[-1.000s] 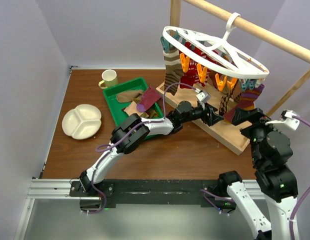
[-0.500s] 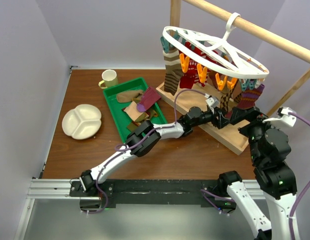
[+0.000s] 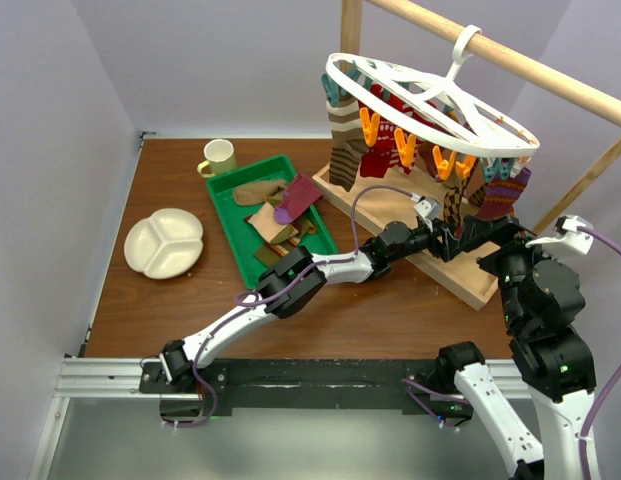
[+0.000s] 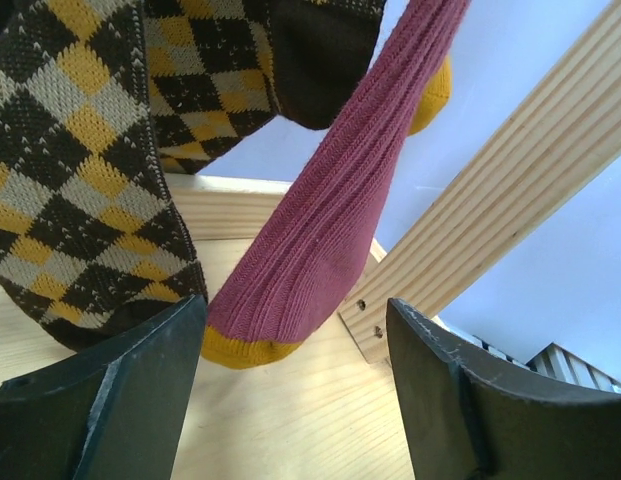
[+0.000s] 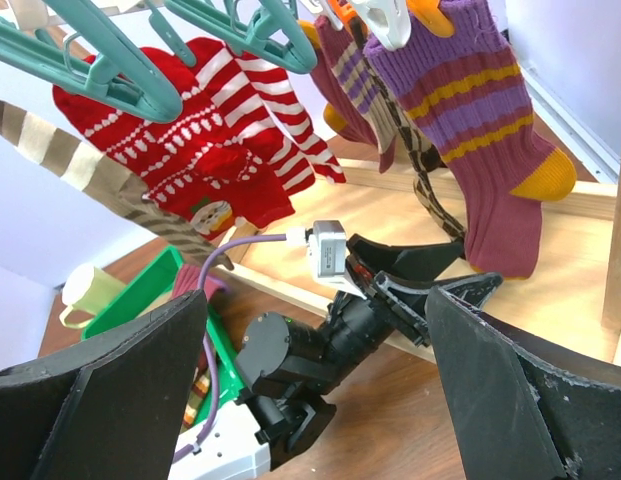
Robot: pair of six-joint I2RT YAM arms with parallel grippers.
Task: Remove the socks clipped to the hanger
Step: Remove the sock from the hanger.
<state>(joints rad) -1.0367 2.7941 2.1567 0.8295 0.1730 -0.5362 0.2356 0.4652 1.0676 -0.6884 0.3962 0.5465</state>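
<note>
- Socks (image 3: 380, 150) hang clipped under the hanger (image 3: 430, 100).
- Left gripper (image 4: 290, 400) is below the hanger, jaws wide, holding nothing. The maroon sock (image 4: 320, 230) toe sits between its fingers, with the argyle sock (image 4: 80, 170) just beside.
- Right gripper (image 5: 312, 300) is wide open and empty, facing the left arm.
- Risk: closing here may pinch the argyle along with the maroon.
- Risk: a sideways pull could swing the hanger or unhook it from the rail (image 3: 550, 75).
- Risk: the arms are close together under the hanger and could collide.
</note>
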